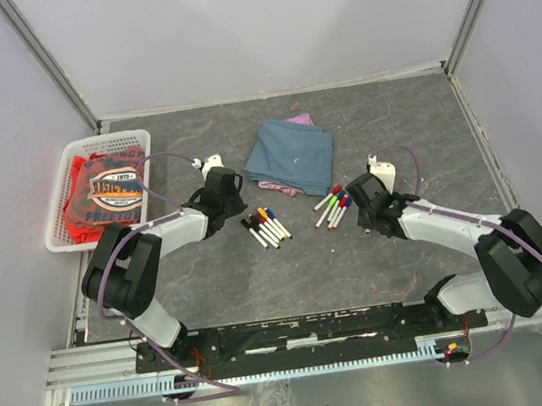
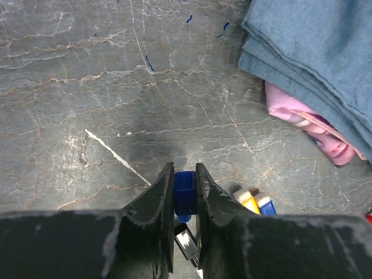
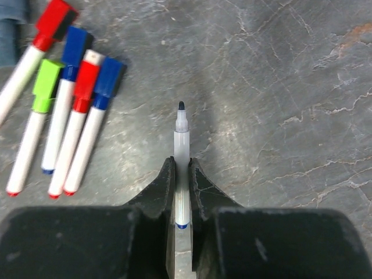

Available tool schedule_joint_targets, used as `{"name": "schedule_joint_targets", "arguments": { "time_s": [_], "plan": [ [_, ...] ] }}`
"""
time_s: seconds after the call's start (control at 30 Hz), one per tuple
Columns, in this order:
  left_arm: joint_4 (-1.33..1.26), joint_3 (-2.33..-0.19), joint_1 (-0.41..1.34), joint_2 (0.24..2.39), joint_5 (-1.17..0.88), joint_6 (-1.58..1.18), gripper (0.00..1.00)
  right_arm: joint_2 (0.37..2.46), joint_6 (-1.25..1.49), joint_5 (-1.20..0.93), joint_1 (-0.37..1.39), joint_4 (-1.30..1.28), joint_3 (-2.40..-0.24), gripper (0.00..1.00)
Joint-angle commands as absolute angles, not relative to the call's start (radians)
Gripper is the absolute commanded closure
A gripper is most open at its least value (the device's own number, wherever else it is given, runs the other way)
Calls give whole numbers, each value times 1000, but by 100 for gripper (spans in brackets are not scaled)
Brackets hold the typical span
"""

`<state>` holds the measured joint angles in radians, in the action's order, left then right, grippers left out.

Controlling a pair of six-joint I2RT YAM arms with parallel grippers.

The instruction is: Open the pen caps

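clamping cap, left end effector; right end effector seemingly grips pen, tip forward

Grey marbled table – veined top, long white scratch, few small blue ink marks. Folded blue cloth at far middle; pink cloth under it, peeking out at far edge and near side. White plastic basket at far left, holding crumpled red shirt with round printed badge. Pale walls around – metal rail along near edge.
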<state>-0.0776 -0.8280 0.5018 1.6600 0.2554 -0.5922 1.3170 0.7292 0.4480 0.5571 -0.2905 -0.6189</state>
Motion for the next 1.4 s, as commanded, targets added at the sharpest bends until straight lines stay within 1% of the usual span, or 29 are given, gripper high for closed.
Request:
{"name": "schedule_joint_targets", "arguments": {
  "time_s": [0.0, 0.07, 0.2, 0.33, 0.57, 0.7, 0.8, 0.9, 1.07, 1.37],
  "plan": [
    [-127, -864, 490, 1683, 231, -554, 78, 1382, 721, 428, 523, -233, -659, 86],
    [-129, -867, 486, 1693, 224, -552, 70, 1408, 722, 420, 519, -220, -663, 83],
    [-127, -876, 479, 1709, 217, -543, 60, 1445, 720, 418, 511, -220, -673, 79],
    [-126, -874, 475, 1715, 217, -540, 51, 1461, 719, 411, 509, -221, -673, 70],
    [-129, -857, 474, 1705, 219, -541, 49, 1421, 719, 421, 509, -241, -665, 60],
    [-135, -846, 475, 1678, 216, -546, 49, 1344, 716, 426, 509, -272, -673, 59],
    [-136, -844, 475, 1646, 204, -548, 45, 1293, 716, 426, 511, -291, -682, 58],
    [-141, -834, 473, 1611, 200, -554, 39, 1276, 720, 412, 510, -299, -694, 57],
    [-140, -820, 474, 1573, 191, -560, 35, 1316, 739, 379, 523, -279, -721, 56],
    [-140, -790, 475, 1501, 181, -565, 34, 1427, 776, 361, 560, -245, -782, 55]
  ]
}}
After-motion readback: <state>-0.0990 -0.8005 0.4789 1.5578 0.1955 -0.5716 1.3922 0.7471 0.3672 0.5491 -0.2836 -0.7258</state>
